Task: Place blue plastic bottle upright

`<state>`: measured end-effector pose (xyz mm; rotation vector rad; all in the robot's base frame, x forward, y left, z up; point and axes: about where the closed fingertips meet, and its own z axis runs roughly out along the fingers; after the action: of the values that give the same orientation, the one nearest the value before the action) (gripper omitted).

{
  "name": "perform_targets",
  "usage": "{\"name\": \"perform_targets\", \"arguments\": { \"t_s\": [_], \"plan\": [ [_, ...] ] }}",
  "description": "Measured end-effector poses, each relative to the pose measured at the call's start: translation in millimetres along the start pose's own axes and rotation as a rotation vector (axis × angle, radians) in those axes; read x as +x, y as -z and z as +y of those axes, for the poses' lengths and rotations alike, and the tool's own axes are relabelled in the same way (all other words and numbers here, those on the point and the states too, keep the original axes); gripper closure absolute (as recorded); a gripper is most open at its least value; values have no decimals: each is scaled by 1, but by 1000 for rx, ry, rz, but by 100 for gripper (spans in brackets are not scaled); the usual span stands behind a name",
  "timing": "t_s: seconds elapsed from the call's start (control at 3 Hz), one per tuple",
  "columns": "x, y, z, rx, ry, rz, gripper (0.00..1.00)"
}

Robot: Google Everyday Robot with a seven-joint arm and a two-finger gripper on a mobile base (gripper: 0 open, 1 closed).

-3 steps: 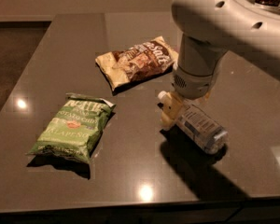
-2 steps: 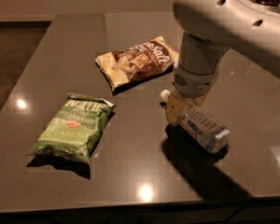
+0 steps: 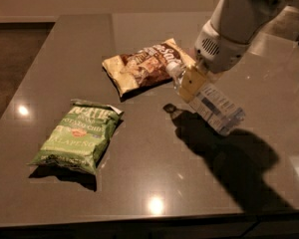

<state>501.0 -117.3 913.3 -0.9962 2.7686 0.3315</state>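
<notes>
**My claw clamped on the tilted bottle, right of table centre**

Clock directions are read from the centre of the table [image 3: 139, 178], with 12 pointing at the far edge.

Nearest, at 8 o'clock: green chip bag [image 3: 79, 133], lying flat with its label up. Its top end points to 12, and it sits well apart from everything else.

At 4 o'clock, a big dark shadow [image 3: 229, 158] lies on the glossy tabletop. It runs from the bottle's low end toward the near right edge.

At 3 o'clock: the blue plastic bottle [image 3: 217, 108], not upright. It is tilted, with the white cap [image 3: 175, 69] high toward 10 and the base low toward 4. The label faces the camera. I cannot tell whether the base touches the table.

My gripper [image 3: 190, 82] is on the bottle just below the cap. One tan finger lies across the neck side and the claw is closed on the bottle, holding it.

At 12 o'clock: brown chip bag [image 3: 139, 68], flat, with its right end just beside the bottle cap. I cannot tell if they touch.

My white arm [image 3: 234, 24] comes down from 1 o'clock at the top right corner.

Farthest, at 10 o'clock beyond the table's left edge: dark floor [image 3: 15, 54].
</notes>
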Motion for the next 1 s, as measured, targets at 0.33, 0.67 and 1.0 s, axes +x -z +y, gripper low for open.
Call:
{"name": "perform_targets", "arguments": {
  "t_s": [0.33,0.67,1.0],
  "plan": [
    [-16,26,5,-65,53,-178,100],
    [-28,52,11,-67,75,-413,100],
    [-35,65,7,-59,58,-579,100]
  ]
}}
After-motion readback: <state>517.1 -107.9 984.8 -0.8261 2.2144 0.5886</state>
